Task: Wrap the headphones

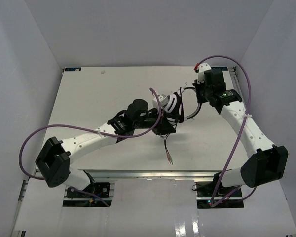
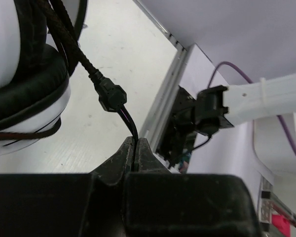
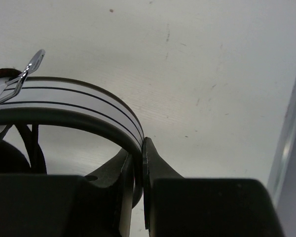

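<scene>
Winding seems to be in hand: the over-ear headphones with white-and-black earcups (image 1: 170, 107) are at the middle of the white counter (image 1: 103, 94), the right pincer (image 3: 139, 148) clamped on their striped headband (image 3: 89, 106), the left pincer (image 2: 135, 148) nipped shut on the thin black cable (image 2: 111, 96). The next move likely calls for carrying that cable round the cups (its plug end (image 1: 169, 158) trails loose) while keeping it taut.
</scene>
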